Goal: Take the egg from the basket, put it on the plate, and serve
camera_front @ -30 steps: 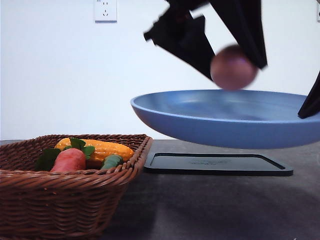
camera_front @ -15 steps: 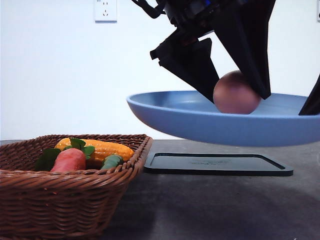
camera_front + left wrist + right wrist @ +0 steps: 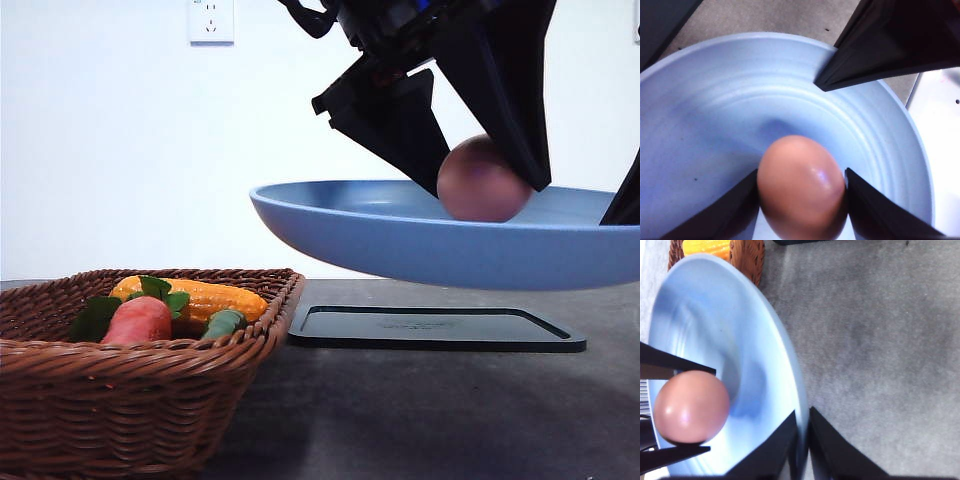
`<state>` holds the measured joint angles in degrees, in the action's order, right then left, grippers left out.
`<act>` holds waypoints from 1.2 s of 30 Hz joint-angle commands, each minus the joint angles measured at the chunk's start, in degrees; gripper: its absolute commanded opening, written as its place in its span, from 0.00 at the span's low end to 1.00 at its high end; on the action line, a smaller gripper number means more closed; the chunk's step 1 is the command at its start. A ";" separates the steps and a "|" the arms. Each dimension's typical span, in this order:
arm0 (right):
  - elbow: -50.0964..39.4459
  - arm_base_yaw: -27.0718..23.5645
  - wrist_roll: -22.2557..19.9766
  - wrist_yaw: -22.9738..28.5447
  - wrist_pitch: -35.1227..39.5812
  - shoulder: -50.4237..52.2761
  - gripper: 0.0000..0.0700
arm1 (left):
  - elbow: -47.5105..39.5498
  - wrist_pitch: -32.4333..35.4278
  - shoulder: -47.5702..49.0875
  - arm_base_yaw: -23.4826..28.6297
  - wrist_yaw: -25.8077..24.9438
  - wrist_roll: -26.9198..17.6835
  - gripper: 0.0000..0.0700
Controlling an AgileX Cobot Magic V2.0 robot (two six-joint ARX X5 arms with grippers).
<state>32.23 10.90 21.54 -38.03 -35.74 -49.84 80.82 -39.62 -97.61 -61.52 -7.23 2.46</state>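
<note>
now the left gripper (image 3: 801, 186), jaws clamped on the egg (image 3: 484, 179), has lowered it into the plate (image 3: 400, 235) pinched at the rim by the right gripper (image 3: 804, 440); release looks next.

Plain white wall (image 3: 120, 150) behind, white power socket (image 3: 211, 20) high up; dark grey tabletop (image 3: 420, 410)

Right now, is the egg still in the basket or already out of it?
Out. The egg is over the raised plate, clamped by the left gripper; the basket holds only vegetables.
</note>
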 commanded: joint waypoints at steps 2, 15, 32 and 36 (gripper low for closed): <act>1.01 0.28 0.67 -1.22 0.49 -0.26 0.00 | 0.98 0.52 -1.61 -0.59 0.21 -0.68 0.28; 1.01 0.28 0.57 -1.65 0.47 -0.26 0.00 | 0.98 0.41 -1.63 -0.59 0.21 -0.76 0.48; 1.01 0.22 0.14 -2.54 -0.39 -0.29 0.00 | 1.31 -1.05 0.94 0.56 0.19 1.66 0.62; 1.01 0.07 -1.03 -2.46 -0.44 -0.89 0.00 | 1.31 -3.11 5.68 1.85 0.21 1.64 0.62</act>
<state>32.23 10.86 21.19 -39.88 -36.71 -50.15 80.82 -42.86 -93.46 -59.28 -7.20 3.86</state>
